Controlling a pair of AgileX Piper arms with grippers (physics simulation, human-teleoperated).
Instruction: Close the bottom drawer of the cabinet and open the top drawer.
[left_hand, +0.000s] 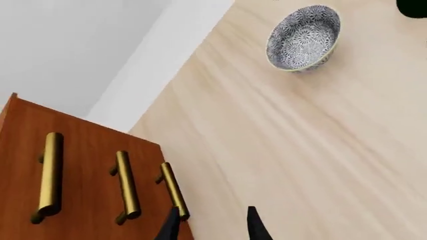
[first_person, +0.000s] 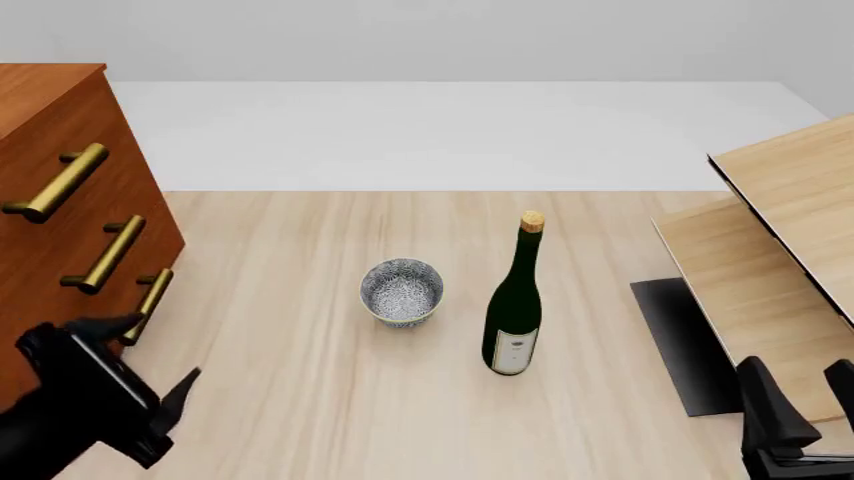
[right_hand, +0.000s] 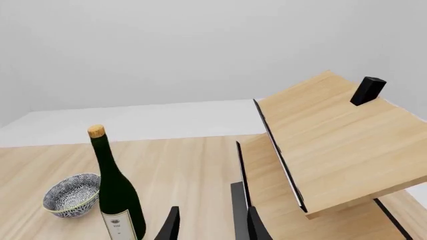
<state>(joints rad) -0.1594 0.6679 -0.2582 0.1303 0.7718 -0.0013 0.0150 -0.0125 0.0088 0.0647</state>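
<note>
On the far left of my front view stands the cabinet (first_person: 54, 190), its reddish-brown face angled toward me with three brass bar handles stepping down it. The top drawer (first_person: 60, 130) sits highest. The bottom drawer (first_person: 150, 318) is lowest, its handle just beside my left gripper; from these views all three fronts look flush, and I see no drawer standing out from the others.

My left gripper (first_person: 160, 375) hangs low at the cabinet's foot, just in front of the lowest handle. Its jaws are apart and hold nothing; in the left wrist view one fingertip (left_hand: 172, 225) overlaps the end of that handle, though I cannot tell if it touches.

Moving right across the pale wood surface (first_person: 294, 400), I see a blue-patterned bowl (first_person: 402, 292) upright near the middle, well apart from the cabinet. Just to its right a dark green wine bottle (first_person: 514, 310) stands upright with a cork in its neck, near the bowl but not touching it.

Further right is a pale light-wood piece of furniture (first_person: 787, 210) with slanted panels and a dark base. My right gripper (first_person: 801, 395) sits at the lower right, beside it, jaws apart and empty.
</note>
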